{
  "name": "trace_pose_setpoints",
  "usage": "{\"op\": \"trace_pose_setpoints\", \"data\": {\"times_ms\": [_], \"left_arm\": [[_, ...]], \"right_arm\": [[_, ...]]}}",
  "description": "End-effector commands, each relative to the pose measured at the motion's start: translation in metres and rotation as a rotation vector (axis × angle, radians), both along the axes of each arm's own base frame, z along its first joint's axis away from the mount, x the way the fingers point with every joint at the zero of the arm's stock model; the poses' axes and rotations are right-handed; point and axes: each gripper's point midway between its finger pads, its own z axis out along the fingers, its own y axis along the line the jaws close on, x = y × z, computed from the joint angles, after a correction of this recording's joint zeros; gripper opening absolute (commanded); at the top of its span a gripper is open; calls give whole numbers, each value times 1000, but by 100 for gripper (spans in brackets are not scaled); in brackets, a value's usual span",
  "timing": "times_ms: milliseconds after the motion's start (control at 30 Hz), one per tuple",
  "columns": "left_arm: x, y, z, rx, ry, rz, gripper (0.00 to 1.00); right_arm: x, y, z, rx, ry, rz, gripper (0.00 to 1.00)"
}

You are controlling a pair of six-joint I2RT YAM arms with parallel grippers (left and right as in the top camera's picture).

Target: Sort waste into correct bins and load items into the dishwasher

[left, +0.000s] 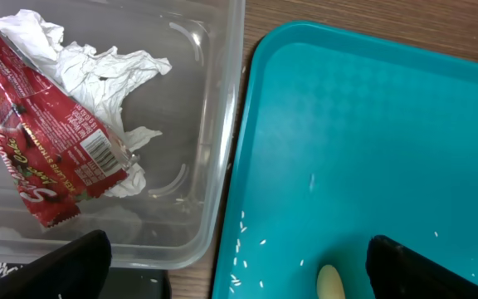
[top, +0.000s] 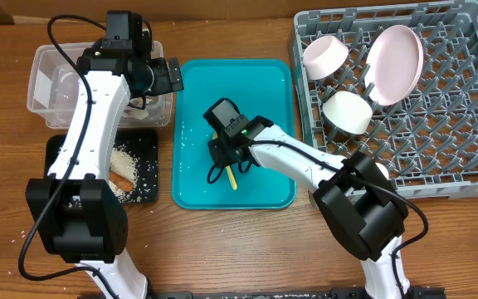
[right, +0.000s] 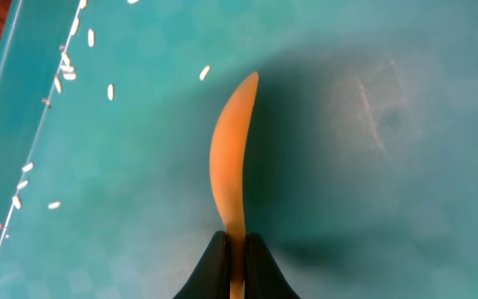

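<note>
Yellow spoon (right: 229,158) pinched by R hand (right: 236,253) on teal tray (right: 388,208); L hand (left: 239,259) spread.

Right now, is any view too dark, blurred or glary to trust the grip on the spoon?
Right wrist: sharp; a dark shadow lies on the teal tray around the spoon, yet the right gripper pinching its handle reads clearly. Left wrist: crisp, wrapper print legible, slight glare on the clear tub. Overhead: evenly lit, but the arm hides most of the spoon.

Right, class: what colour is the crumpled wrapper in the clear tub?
The wrapper is red with white print; see the left wrist view.
</note>
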Motion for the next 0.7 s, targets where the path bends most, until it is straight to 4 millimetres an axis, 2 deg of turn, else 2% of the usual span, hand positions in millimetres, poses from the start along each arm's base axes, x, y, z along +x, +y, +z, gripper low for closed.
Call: {"op": "trace_pose_setpoints", "data": {"times_ms": [0,100,233,300,333,433,667], "left_arm": [[6,4,10,11,-28,5,100],[6,4,10,11,-28,5,100],[6,4,10,11,-28,5,100],[6,4,10,11,-28,5,100],[6,4,10,11,-28,5,100],[6,4,10,11,-28,5,100],[6,4,10,11,-28,5,100]], "right_arm": [[-10,1,-7,-10,85,7,4],[-26,-11,-8,-44,187,-106,4],[-36,-11,-12,-56,234,-207,4],[-40,-9,-24,-64,258,-251,4],[-45,-7,-38,-73,293,-275,4],[-55,3,-47,-36,362,-259,4],[-57,4,-50,-38,370,-286,4]]}}
